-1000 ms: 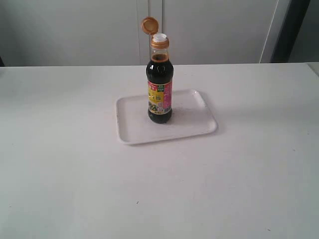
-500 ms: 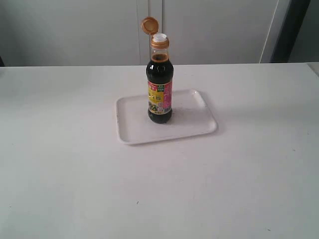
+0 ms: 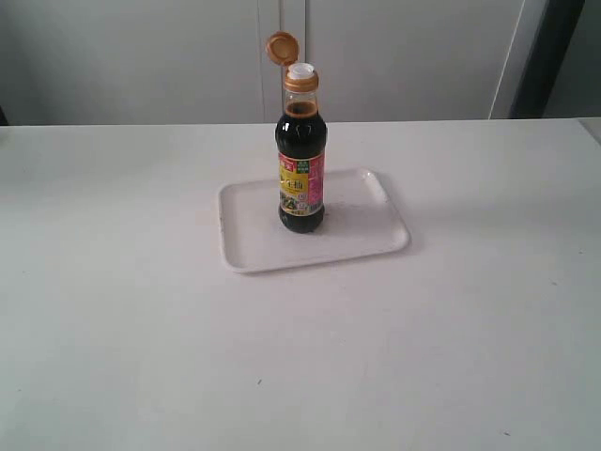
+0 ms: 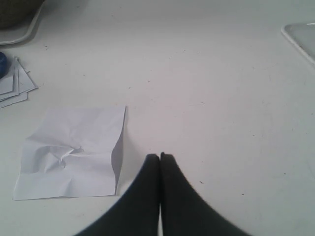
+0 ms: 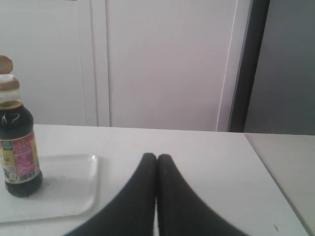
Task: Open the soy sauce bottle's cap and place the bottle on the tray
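Observation:
The soy sauce bottle (image 3: 300, 169) stands upright on the white tray (image 3: 357, 235) in the exterior view. Its orange-brown cap (image 3: 280, 47) is flipped open on its hinge, and the white spout (image 3: 300, 70) is bare. The right wrist view shows the same bottle (image 5: 17, 147) on the tray (image 5: 69, 189), well apart from my right gripper (image 5: 157, 157), which is shut and empty. My left gripper (image 4: 160, 157) is shut and empty over the bare table; a corner of the tray (image 4: 301, 39) shows far off. Neither arm appears in the exterior view.
A crumpled sheet of white paper (image 4: 74, 150) lies beside the left gripper. More paper sheets (image 4: 12, 83) and a blue object (image 4: 2, 63) sit farther off. White cabinet doors (image 3: 394, 56) stand behind the table. The table's edge (image 5: 268, 172) runs near the right gripper.

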Robot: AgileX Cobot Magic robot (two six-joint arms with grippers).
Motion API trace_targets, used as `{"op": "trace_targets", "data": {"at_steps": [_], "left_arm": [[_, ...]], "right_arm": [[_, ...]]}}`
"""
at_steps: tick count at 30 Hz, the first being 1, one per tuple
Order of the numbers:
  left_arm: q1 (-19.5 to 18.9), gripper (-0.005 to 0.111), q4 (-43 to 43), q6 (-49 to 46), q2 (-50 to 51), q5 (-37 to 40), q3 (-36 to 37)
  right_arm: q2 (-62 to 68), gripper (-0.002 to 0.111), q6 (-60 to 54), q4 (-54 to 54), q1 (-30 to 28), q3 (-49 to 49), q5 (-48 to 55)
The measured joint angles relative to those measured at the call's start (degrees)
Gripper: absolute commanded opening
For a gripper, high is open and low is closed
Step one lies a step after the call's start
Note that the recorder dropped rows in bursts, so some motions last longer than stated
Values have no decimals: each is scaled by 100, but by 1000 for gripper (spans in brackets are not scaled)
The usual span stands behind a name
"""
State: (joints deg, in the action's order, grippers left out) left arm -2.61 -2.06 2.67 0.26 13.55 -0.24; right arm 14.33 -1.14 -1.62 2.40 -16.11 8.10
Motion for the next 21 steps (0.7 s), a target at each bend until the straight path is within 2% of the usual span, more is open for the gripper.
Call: {"op": "trace_targets", "data": {"at_steps": [6, 21], "left_arm": [[0, 0, 0, 0, 0, 0, 0], [0, 0, 0, 0, 0, 0, 0]], "right_arm": [[-494, 0, 114, 162, 0, 153, 276], [-1268, 0, 114, 162, 0, 1390, 382]]}}
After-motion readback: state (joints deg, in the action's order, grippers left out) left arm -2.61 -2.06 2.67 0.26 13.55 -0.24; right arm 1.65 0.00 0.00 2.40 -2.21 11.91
